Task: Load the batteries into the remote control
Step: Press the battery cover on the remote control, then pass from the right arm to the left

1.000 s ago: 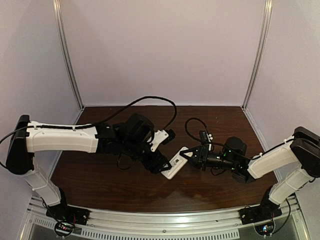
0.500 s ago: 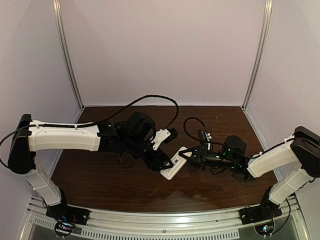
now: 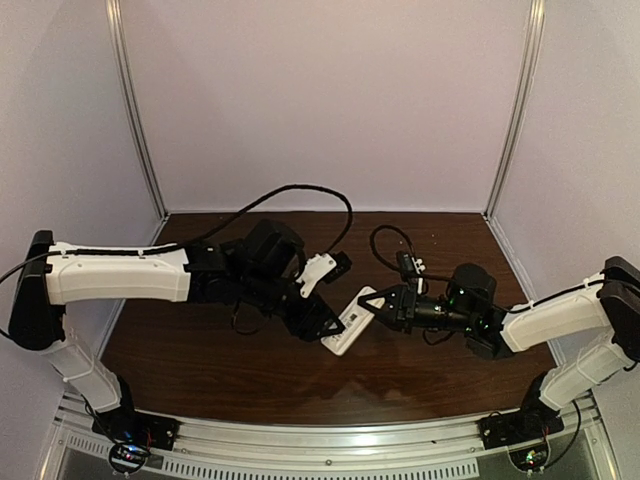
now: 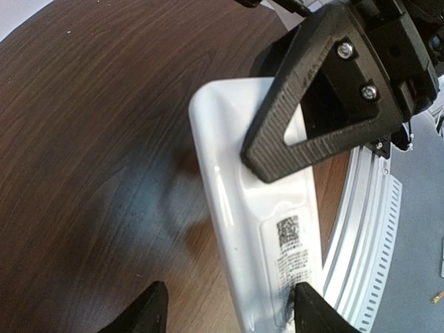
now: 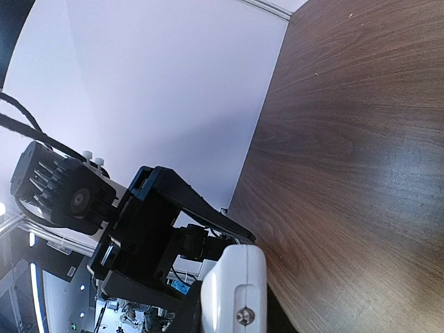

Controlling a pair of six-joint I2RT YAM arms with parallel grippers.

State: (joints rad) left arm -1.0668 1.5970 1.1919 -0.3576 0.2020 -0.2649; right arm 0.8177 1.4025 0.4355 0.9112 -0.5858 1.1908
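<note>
Dark wood-grain table [image 3: 200, 350] was enclosed by pale walls [image 3: 320, 100] in the top view. Against 1 s before, the right gripper [image 3: 373, 305] had been shifted slightly away from the bases. The remote [image 3: 347, 328] had been kept mid-table between it and the left gripper [image 3: 322, 330]. A regrip was judged under way, with loading not begun. No batteries were seen in any of the 3 views.

From the left wrist, the remote's glossy white back and printed label [image 4: 290, 243] were seen lifted over a shadow [image 4: 173, 201]. A ribbed, triangular right finger [image 4: 288, 83] was pressed across it, so the right jaws were judged clamped on it. The left fingers [image 4: 309, 312] were spread, only 1 touching its edge.

From the right wrist, matte black left-arm parts [image 5: 159, 229] and a rounded white piece [image 5: 232, 291] with 1 screw were shown. That piece could not be identified.
</note>
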